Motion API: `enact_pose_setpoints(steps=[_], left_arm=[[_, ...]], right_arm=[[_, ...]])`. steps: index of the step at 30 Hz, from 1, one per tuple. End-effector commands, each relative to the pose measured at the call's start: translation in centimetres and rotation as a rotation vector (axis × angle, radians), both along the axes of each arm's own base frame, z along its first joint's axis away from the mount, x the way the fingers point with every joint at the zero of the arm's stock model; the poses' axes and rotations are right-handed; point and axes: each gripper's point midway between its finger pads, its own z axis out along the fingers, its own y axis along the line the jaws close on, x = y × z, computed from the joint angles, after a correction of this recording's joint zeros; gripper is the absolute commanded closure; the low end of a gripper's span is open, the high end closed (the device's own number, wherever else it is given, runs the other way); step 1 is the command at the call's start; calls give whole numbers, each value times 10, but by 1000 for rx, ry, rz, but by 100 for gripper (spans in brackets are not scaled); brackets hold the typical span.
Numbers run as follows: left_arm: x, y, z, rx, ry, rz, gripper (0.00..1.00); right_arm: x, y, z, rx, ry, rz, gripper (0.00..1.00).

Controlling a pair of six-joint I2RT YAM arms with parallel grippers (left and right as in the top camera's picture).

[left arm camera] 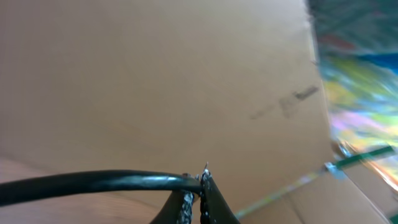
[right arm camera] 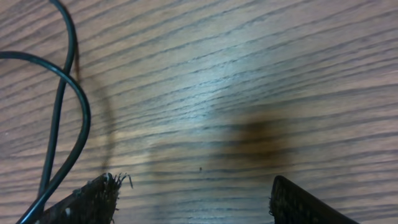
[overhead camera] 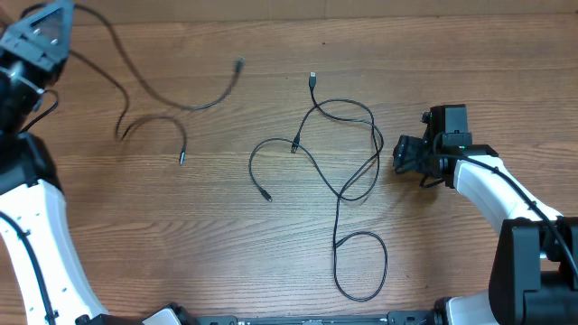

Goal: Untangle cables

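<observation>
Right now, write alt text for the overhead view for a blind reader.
Thin black cables lie looped over one another on a wooden table, the open right gripper beside them. The left gripper, top left, holds a separate cable trailing across the wood.

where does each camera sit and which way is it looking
overhead: above the table, looking straight down; left arm and right arm at the sides
left wrist: on the left arm, facing a blurred tan surface; shut jaws pinch a cable
right wrist: low over the table, looking down; open jaws at bottom
shared: overhead and right wrist both show the tangled cables
</observation>
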Motion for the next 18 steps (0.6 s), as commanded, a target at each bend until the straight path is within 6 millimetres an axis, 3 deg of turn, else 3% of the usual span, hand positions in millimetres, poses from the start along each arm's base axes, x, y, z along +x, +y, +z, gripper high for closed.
enact_pose_setpoints(steps=[1, 6, 11, 14, 18], left_arm=[[4, 22, -14, 120, 0, 69, 96], [20, 40, -58, 201, 94, 121, 96], [26, 60, -142, 288, 376, 215, 96], [8, 84, -199, 349, 657, 384, 96], [-25, 99, -237, 408, 907, 532, 95]], right_arm=[[1, 9, -1, 31, 2, 13, 22], [0, 17, 0, 73, 5, 34, 19], [-4, 25, -1, 111, 20, 51, 19], [-6, 31, 0, 144, 26, 66, 19], [-6, 31, 0, 146, 26, 67, 19]])
